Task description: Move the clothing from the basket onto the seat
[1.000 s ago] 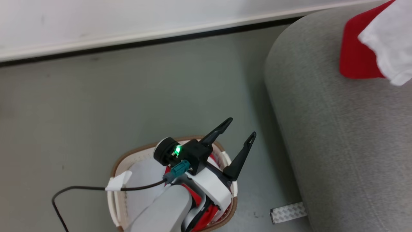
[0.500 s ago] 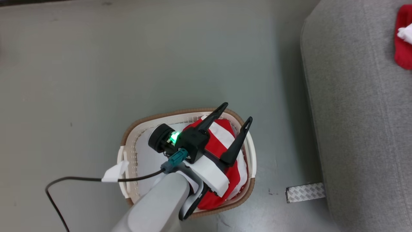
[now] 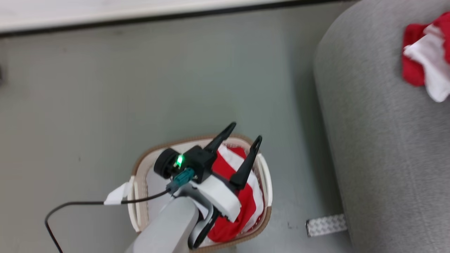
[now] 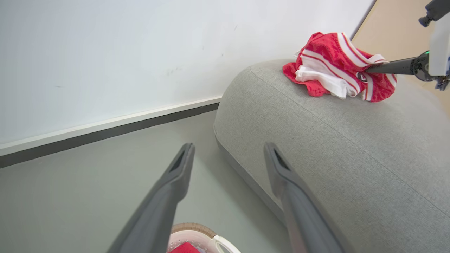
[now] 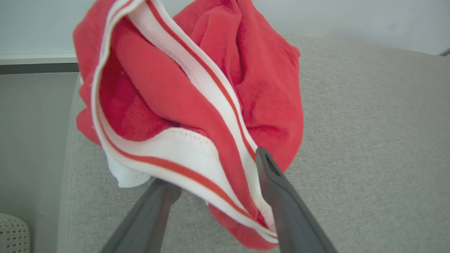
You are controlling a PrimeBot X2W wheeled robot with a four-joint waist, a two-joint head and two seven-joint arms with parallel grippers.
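Grey-green floor (image 3: 140, 88), white wall (image 4: 105, 52), dark skirting (image 4: 105, 133); grey seat (image 3: 386, 158) right.

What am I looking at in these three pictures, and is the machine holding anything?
This is a wheeled robot with two arms, each ending in two long dark fingers. The head picture looks down from its head. There the left fingers hang open over the basket, which stands on the floor with red-and-white clothing inside. The left wrist picture looks along those same fingers toward the grey seat, where another garment lies. The right wrist picture looks along the right fingers. They stand apart, and that garment's striped band is draped across them, apparently not pinched. So neither arm seems to grip anything.
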